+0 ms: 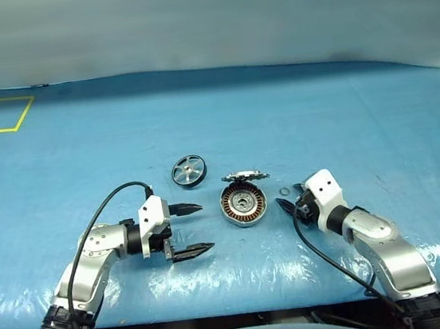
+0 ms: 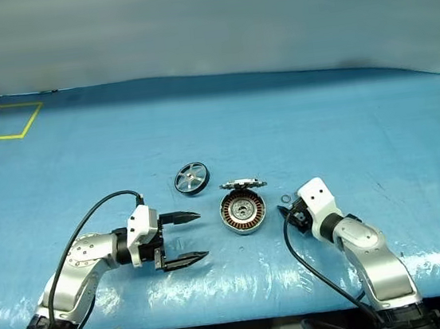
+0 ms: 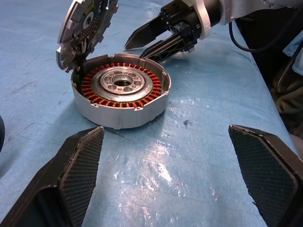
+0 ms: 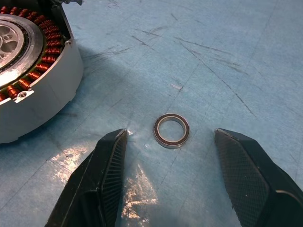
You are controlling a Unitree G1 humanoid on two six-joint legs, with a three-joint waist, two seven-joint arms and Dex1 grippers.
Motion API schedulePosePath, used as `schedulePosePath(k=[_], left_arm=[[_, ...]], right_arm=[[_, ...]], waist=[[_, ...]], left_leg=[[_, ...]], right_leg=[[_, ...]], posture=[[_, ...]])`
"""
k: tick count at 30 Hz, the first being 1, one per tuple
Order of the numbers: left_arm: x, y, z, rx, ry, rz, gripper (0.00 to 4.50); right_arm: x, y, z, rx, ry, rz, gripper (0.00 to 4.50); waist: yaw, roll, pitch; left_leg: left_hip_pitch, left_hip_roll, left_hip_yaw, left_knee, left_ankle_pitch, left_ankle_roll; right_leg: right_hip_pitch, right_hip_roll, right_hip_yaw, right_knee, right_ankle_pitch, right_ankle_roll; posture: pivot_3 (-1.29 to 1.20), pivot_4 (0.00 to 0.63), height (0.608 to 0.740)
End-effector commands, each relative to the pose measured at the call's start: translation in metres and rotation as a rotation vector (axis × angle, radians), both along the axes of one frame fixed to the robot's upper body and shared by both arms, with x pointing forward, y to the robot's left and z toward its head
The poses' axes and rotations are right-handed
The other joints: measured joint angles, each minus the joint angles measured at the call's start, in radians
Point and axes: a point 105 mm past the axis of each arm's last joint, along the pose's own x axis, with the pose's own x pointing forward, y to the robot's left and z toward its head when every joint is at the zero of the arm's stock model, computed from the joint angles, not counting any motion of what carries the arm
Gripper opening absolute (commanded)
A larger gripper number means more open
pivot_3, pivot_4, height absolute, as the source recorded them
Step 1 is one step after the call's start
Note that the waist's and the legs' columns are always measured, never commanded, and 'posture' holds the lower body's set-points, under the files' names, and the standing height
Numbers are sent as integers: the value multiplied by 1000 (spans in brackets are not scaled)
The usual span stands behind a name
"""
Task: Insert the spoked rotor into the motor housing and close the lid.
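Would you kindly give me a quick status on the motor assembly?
Both grippers empty, jaws open: left, right. Rotor loose on the table beyond the housing; lid propped up at its rim. Small ring between right jaws.

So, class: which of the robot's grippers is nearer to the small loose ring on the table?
Right. The right gripper is open, with the ring just beyond its fingertips. The left gripper is left of the motor housing.
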Motion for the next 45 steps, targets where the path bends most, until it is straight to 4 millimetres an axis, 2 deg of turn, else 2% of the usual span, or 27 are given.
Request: schedulePosePath(k=[1, 2, 5, 10, 11, 20, 25, 30, 33, 36, 45], left_arm=[[1, 0, 12, -11, -55, -5, 4500], [1, 0, 12, -10, -55, -4, 4500], [1, 0, 11, -6, -54, -6, 4500], [2, 0, 11, -7, -54, -4, 4500], [2, 0, 11, -5, -54, -5, 4500], [3, 0, 10, -4, -53, -6, 4500], [2, -1, 12, -13, -51, -8, 4500], [2, -1, 13, -20, -49, -11, 4500], [3, -2, 13, -22, -50, -14, 4500], [4, -4, 14, -28, -56, -16, 4500], [3, -6, 15, -30, -66, -18, 4500]], right_arm=[[3, 1, 2, -11, -19, 3, 3079], [3, 1, 1, -10, -17, 3, 3079], [3, 1, -1, -24, -12, 12, 2519], [2, 1, -2, -29, -11, 12, 875], [2, 0, -2, -25, -10, 6, 702], [1, 0, 3, -7, -13, 11, 698], [-8, 10, 34, 110, -70, 67, 698], [-24, 19, 63, 138, -123, 162, 698], [-37, 34, 60, 74, -83, 280, 698], [-41, 47, 57, 40, -60, 351, 698], [-31, 71, 56, 30, -83, 428, 698]], waist=[[0, 0, 0], [0, 0, 0], [0, 0, 0], [0, 0, 0], [1, 0, 0], [2, 0, 0], [3, 0, 0], [1, 1, 0], [2, 1, 1], [1, 1, 1], [2, 1, 1]], left_leg=[[0, 0, 0, 0, 0, 0], [0, 0, 0, 0, 0, 0], [0, 0, 0, 0, 0, 0], [0, 0, 0, 0, 0, 0], [0, 0, 0, 0, 0, 0], [0, 0, 0, 0, 0, 0], [0, 0, 0, 0, 0, 0], [0, 0, -1, 0, 0, 0], [0, 0, -1, 0, 0, 0], [0, 0, 0, 0, 0, 0], [0, 0, 0, 0, 0, 0]], right_leg=[[0, 0, 0, 0, 0, 0], [0, 0, 0, 0, 0, 0], [0, 0, 0, 0, 0, 0], [1, 0, 0, 0, 0, 0], [1, 0, 0, 0, 0, 0], [1, 0, 0, 0, 0, 0], [0, 0, 0, 0, 0, 0], [0, 0, 0, 0, 0, 0], [0, 0, 0, 0, 0, 0], [0, 0, 0, 0, 0, 0], [0, 0, 0, -1, 0, 0]], posture=[[0, 150, 740], [0, 150, 740], [0, 150, 740], [0, 150, 740], [0, 150, 740], [0, 150, 740], [0, 150, 740], [0, 150, 740], [0, 150, 740], [0, 150, 740], [0, 150, 740]])
